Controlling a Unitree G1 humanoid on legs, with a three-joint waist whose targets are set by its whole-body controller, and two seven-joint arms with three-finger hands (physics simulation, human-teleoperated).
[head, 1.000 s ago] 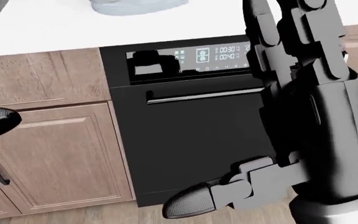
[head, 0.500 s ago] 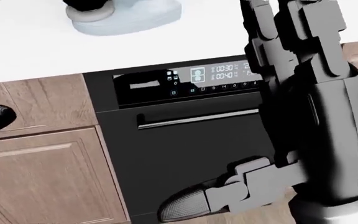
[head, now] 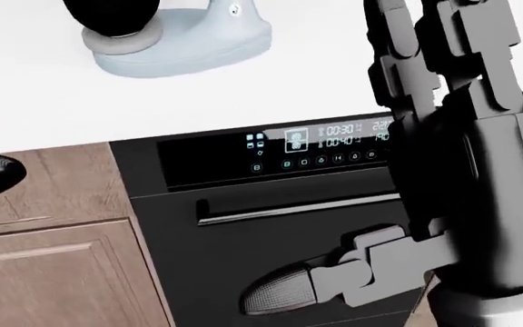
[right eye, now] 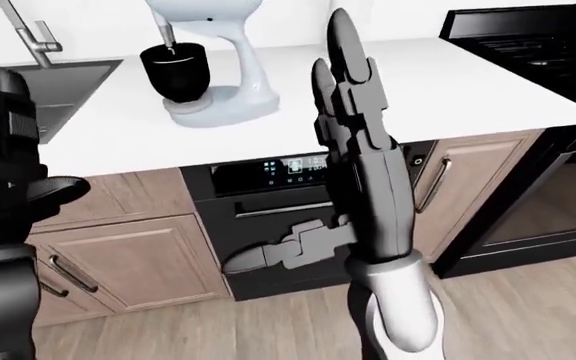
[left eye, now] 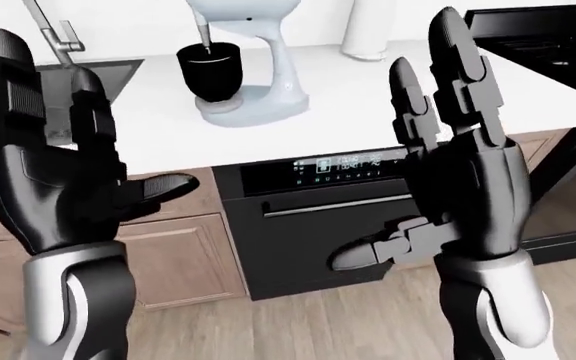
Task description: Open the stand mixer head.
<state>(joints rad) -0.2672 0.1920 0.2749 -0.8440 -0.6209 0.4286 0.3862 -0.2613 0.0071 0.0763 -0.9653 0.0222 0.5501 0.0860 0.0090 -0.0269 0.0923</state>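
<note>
Right hand (left eye: 448, 150) raised, fingers spread, well short of stand mixer (left eye: 243, 60).

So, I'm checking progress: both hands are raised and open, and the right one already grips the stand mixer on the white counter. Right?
Not quite. In the left-eye view the right hand is raised and open but grips nothing; it stands apart from the stand mixer on the white counter. The left hand is open too.

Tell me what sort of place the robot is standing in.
Most likely a home kitchen, rendered in simulation: a pale blue stand mixer on a white countertop, a black built-in dishwasher with a lit control panel under it, and a steel sink with a faucet at left.
</note>
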